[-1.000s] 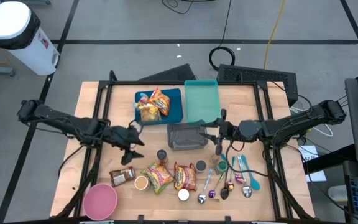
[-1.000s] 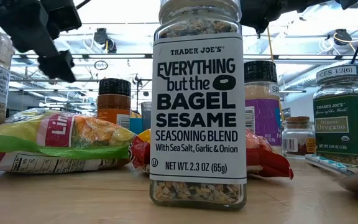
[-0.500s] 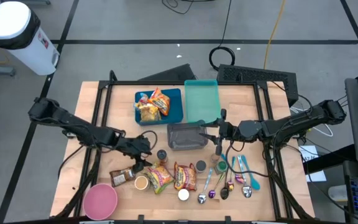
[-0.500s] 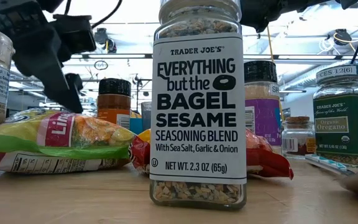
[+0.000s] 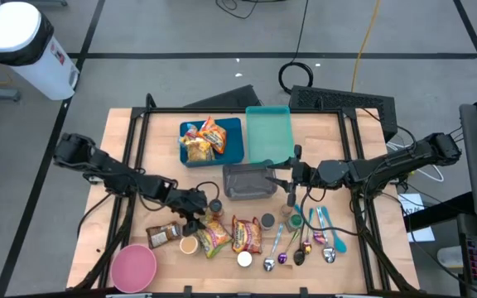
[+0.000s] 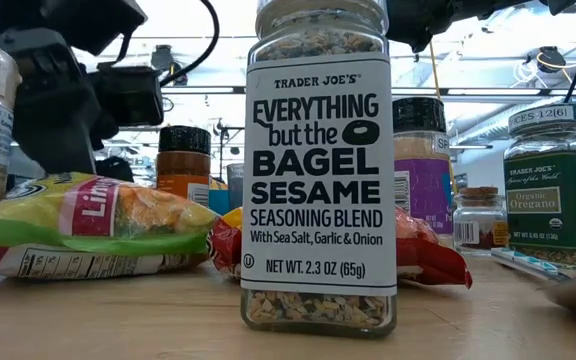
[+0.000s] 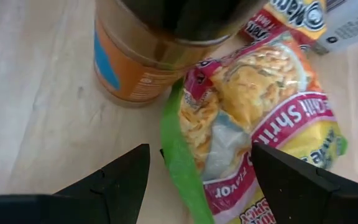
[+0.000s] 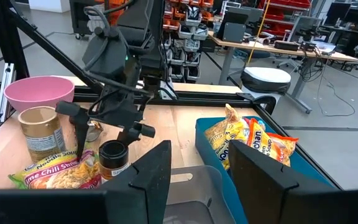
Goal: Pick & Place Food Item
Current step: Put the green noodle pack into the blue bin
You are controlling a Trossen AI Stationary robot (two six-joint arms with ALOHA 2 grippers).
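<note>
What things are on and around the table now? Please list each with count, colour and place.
blue bin: one, back centre, holds snack packets
tray: one, teal, right of the blue bin
grey bin: one, table centre
noodle packs: two, red and yellow-green, front centre
jars: several, mixed lids, around the packs
bowl: one, pink, front left corner
spoons: several, mixed colours, front right
trash can: one, white, on the floor beyond the back left corner
left claw: one, dark, open, over the left noodle pack
right claw: one, dark, open, at the grey bin's right side
</note>
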